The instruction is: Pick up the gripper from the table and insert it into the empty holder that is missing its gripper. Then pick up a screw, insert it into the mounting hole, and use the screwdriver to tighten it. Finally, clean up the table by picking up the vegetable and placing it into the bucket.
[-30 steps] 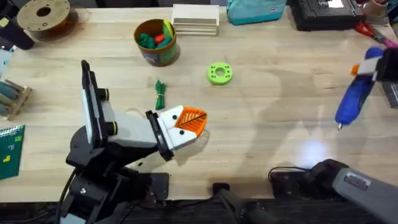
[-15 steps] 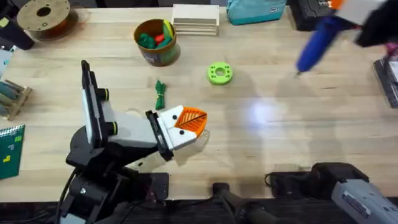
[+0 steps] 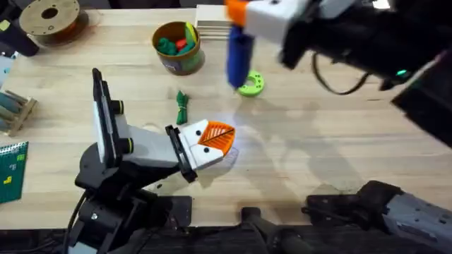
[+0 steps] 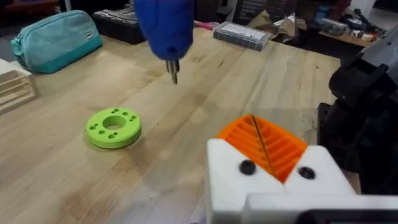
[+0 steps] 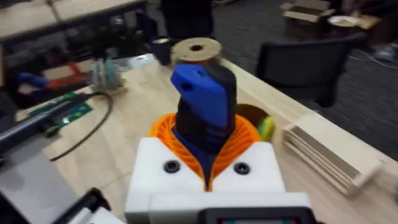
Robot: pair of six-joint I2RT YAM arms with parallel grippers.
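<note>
My right gripper (image 3: 244,21) reaches across the far middle of the table, shut on the blue screwdriver (image 3: 239,53), which hangs tip down just above the bright green disc (image 3: 249,84). In the right wrist view the screwdriver (image 5: 202,106) stands between the orange fingers. My left gripper (image 3: 219,136) rests low at the table's centre left, orange fingers pressed together on white mounts with dark screw heads (image 4: 247,167). The dark green vegetable (image 3: 182,107) lies just beyond it. The bucket (image 3: 178,63) stands at the back left with toys inside. The loose gripper and the holder are out of view.
A brown spool (image 3: 49,20) sits at the far left corner. A slatted wooden crate stands to the right of the bucket, and a teal pouch (image 4: 56,37) beside it. A green notebook is at the left edge.
My right arm has swung the screwdriver from the far right side leftward across the table to above the green disc. The left arm has not moved.
</note>
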